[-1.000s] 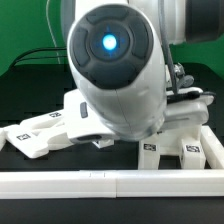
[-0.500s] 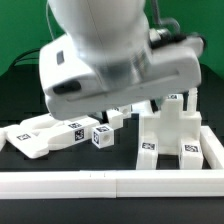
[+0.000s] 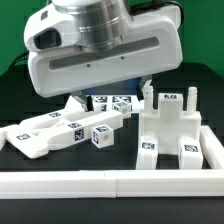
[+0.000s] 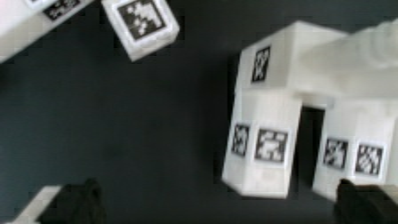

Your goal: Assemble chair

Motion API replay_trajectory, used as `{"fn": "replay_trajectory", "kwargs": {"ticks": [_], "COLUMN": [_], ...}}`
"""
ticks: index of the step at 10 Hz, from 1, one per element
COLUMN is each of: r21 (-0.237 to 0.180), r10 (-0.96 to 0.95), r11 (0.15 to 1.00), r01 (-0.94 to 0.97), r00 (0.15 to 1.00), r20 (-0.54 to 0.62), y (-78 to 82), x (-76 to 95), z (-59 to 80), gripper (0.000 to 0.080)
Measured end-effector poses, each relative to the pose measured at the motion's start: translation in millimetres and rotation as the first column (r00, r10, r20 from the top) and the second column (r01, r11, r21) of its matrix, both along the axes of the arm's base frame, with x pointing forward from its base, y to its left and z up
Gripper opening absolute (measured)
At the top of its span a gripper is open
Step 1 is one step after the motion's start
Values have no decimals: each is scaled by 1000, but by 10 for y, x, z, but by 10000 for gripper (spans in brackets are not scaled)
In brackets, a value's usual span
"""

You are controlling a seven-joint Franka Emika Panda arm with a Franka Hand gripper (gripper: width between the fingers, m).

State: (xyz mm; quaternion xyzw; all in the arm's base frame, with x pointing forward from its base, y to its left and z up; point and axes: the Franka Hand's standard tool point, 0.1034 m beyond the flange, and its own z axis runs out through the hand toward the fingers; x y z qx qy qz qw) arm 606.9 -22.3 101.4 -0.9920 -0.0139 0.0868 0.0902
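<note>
Gripper [image 4: 217,205] spread wide (holding nothing) above the table beside the chair seat block [image 3: 172,128], its prongs pointing straight up.

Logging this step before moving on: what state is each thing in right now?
tool: open, empty, above the table.
seat block: standing on the table, uprights up, not gripped.
flat chair parts: lying loose at the exterior view's left.
small tagged piece: loose on the table, apart from the seat block.
border rail: lying flat in front of the parts.
</note>
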Motion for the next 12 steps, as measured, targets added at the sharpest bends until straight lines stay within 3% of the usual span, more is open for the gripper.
{"fn": "replay_trajectory", "kwargs": {"ticks": [1, 3, 5, 6, 7, 11, 12], "r21": [-12, -64, -162, -193, -190, -190, -186], "r10": [-7, 175, 404, 475, 485, 484, 581], "r11": [1000, 984, 915, 880, 874, 875, 813], "r01": [8, -165, -370, -434, -446, -445, -551], "r00": [997, 959, 855, 814, 809, 810, 763], "r20": [78, 223, 324, 334, 333, 332, 282], "y": [-34, -238, -492, -514, -451, -455, -382], "x": [3, -161, -393, -458, -461, -459, -488], "z": [-1, 2, -97, -152, -163, -166, -203], "gripper": [649, 649, 649, 649, 649, 649, 649]}}
